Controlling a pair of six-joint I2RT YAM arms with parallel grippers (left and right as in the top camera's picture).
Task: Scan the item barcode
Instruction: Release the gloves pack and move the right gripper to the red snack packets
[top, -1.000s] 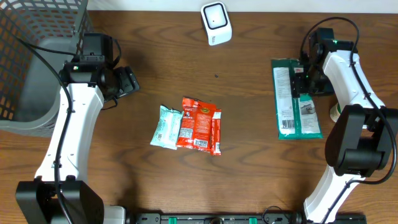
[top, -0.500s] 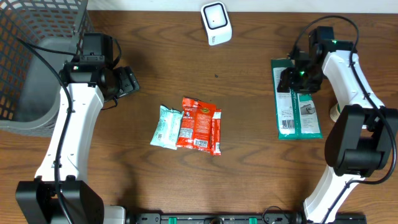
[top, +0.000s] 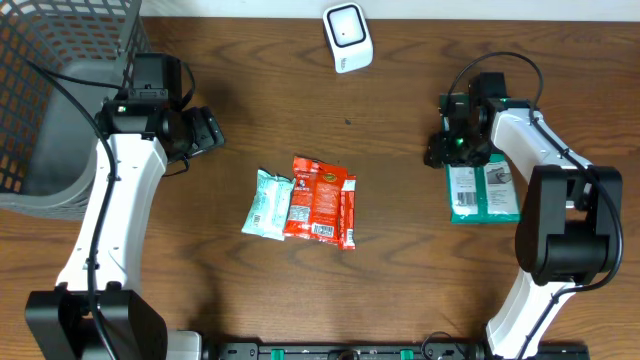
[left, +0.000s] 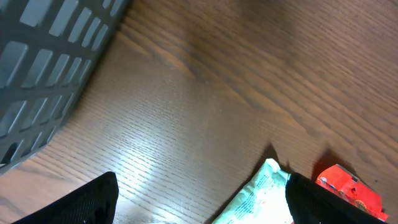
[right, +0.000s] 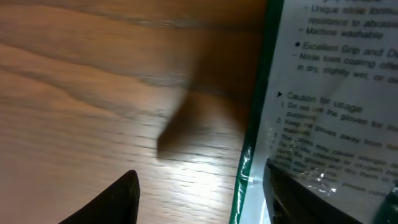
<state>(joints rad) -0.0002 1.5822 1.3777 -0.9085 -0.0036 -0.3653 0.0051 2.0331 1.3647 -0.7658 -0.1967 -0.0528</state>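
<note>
At far left, a grey mesh basket. Just right of it, the left gripper: spread wide, holds nothing, hangs over bare tabletop well apart from the goods.

Mid-table, a mint-green snack packet touching a red snack packet, both flat, neither in any grip. Up at the far edge, the white barcode scanner, with nothing before its window.

At right, the right gripper down on the upper end of the green glove package, whose lower end rests on the table, well apart from the scanner. In the wrist view, fingers apart and straddling the package's left edge. Not yet clamped, merely poised.

By the look of it, early days, with no barcode presented yet. Left to do:
- secure the package
- carry it across to the scanner
- turn the printed code toward the window
</note>
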